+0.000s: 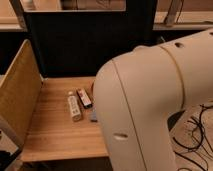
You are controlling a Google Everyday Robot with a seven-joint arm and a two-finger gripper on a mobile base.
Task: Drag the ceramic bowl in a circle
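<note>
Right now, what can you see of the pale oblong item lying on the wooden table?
The pale oblong item looks like a small cream-white bottle or packet, lying flat near the middle of the wooden table, its long axis running roughly away from the camera. A dark red item lies close on its right in the picture; whether they touch I cannot tell. The robot arm fills the view further right and does not cover it. The gripper is not in view.

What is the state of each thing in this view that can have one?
Pale bottle: lying flat on the table.
Red and dark packet: lying flat beside the bottle.
Small grey item: lying flat, partly hidden by the arm.
Gripper: not in view, out of frame or behind the arm.
Ceramic bowl: not in view.
</note>
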